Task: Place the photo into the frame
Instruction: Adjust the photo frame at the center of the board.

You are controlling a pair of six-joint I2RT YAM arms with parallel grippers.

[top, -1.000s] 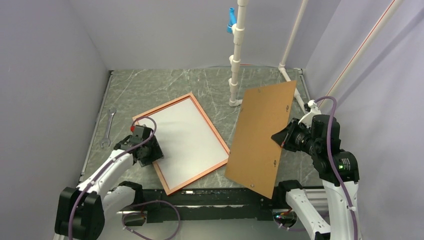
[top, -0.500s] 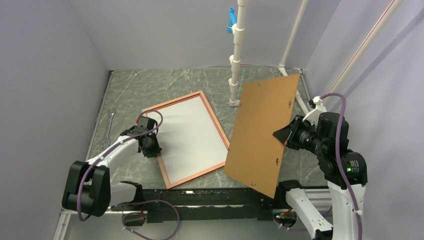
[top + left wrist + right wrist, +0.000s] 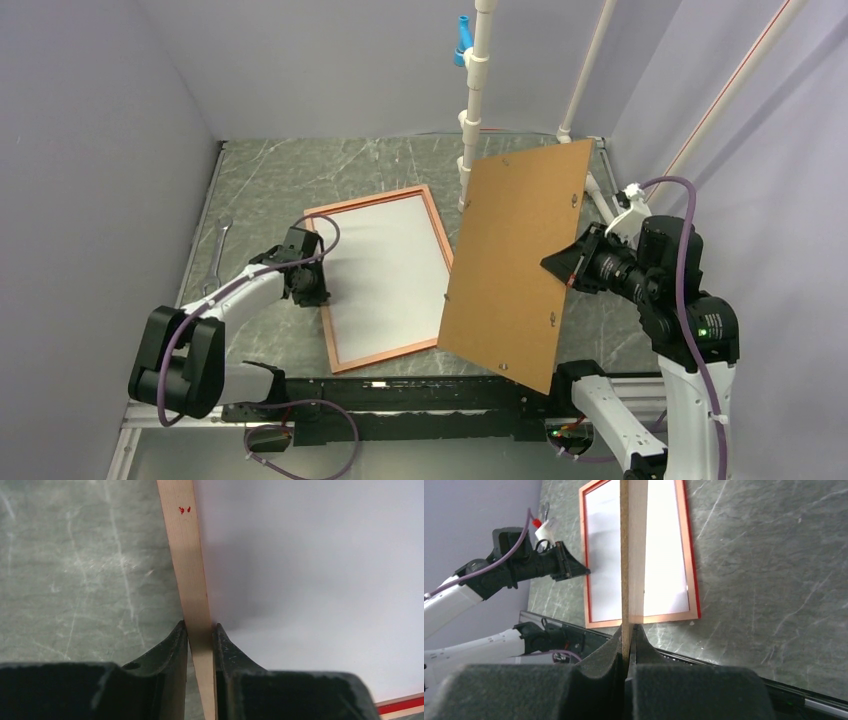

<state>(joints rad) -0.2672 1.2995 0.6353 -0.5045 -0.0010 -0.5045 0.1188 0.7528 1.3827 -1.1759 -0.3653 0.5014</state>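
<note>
Two grips, two purposes. Clamped narrowly on the 9 o'clock rail of the frame (image 3: 385, 356): left pincer (image 3: 312, 285) — turning and shifting it on the bench (image 3: 300, 175), likely to straighten it. Inside the frame, white side up, seemingly the photo (image 3: 385, 270). Pinched together on the edge of the brown backing board (image 3: 510, 260): right pincer (image 3: 560, 268), holding it tilted up at the frame's 3 o'clock — probably poised for lowering onto the photo.

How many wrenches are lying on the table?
1: the wrench lies near the table's left edge, left of the frame. The raised brown board could hide another one beneath it.
</note>
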